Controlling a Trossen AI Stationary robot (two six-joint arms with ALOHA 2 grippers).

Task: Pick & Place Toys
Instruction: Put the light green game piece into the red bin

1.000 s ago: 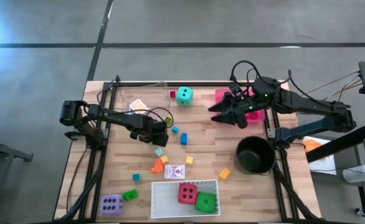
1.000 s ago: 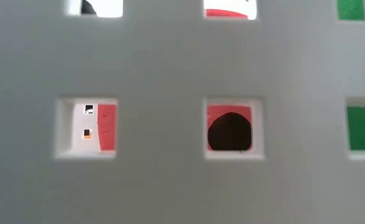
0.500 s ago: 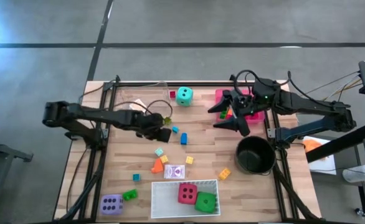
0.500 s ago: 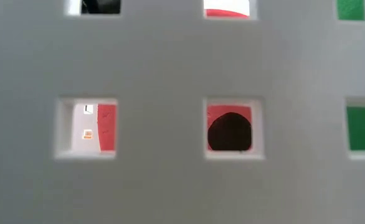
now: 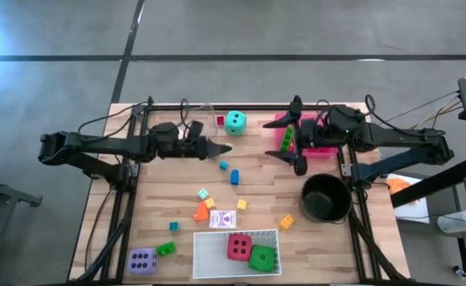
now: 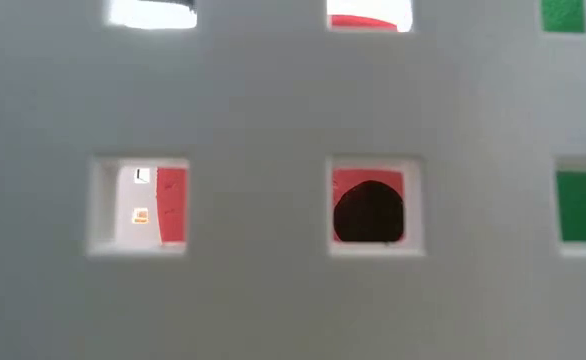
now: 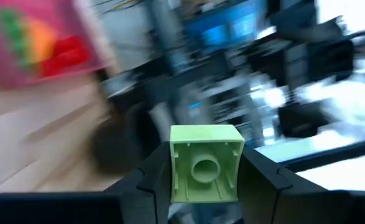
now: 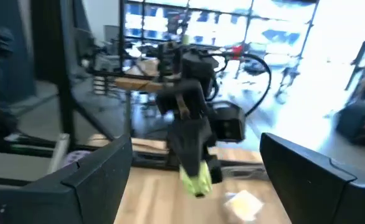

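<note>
My left gripper (image 5: pixel 219 148) hangs above the table's far middle and points level toward the right edge. It is shut on a light-green block (image 7: pixel 206 165), which also shows in the right wrist view (image 8: pixel 195 178). My right gripper (image 5: pixel 297 137) faces it from beside the pink tray (image 5: pixel 322 145), open wide with nothing between its fingers. A teal die (image 5: pixel 234 121) sits at the far edge. Red (image 5: pixel 239 246) and green (image 5: pixel 262 257) dice lie in the white tray (image 5: pixel 209 253). A purple die (image 5: pixel 142 260) rests at the near left. Small blocks and a card (image 5: pixel 223 219) are scattered mid-table. My left gripper pinches the light-green block by two opposite side walls (image 7: pixel 174 168), one finger on each. The fingers lie level and point toward the table's right side. The block's hollow underside (image 7: pixel 205 169) faces back at the wrist, and the block is lifted clear of the table.
A black pot (image 5: pixel 325 199) stands near the right edge, below my right gripper. The pink tray holds several blocks. A clear tray (image 5: pixel 177 119) sits at the far left. The low view is blocked by the white tray's wall (image 6: pixel 273 120), with the dice showing through its holes.
My left gripper has risen from the table with the light-green block and tipped from pointing down to level, facing the right edge. The block is now lifted clear. My right gripper has rolled about its own line, so its open fingers now stand one far and one near.
</note>
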